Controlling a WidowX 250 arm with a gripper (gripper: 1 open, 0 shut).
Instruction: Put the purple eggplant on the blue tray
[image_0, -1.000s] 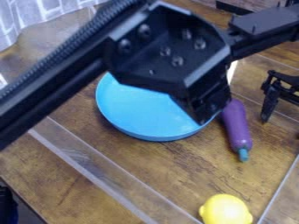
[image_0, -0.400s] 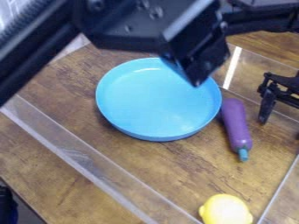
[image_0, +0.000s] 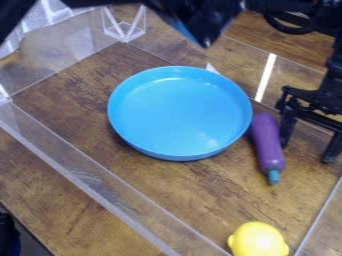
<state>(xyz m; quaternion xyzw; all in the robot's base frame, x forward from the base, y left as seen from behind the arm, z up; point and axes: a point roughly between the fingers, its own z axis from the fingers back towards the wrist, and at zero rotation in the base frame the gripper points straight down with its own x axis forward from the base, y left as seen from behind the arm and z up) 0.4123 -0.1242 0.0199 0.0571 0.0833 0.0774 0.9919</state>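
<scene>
The blue tray, a round shallow dish, sits mid-table with nothing in it. The purple eggplant lies on the wood just off the tray's right rim, its teal stem tip pointing toward the near edge. My gripper hangs pointing down just right of the eggplant's far end. It is open, and its two black fingers straddle bare wood with nothing between them. The left finger stands close beside the eggplant; I cannot tell whether they touch.
A yellow lemon rests at the near right. Clear plastic walls fence the wooden table on the left and near sides. A blurred dark part of the arm crosses the top of the view.
The bulky arm section that covered the tray has swung up to the top of the view, baring the whole tray. The gripper has shifted left and nearer, closer to the eggplant, still open.
</scene>
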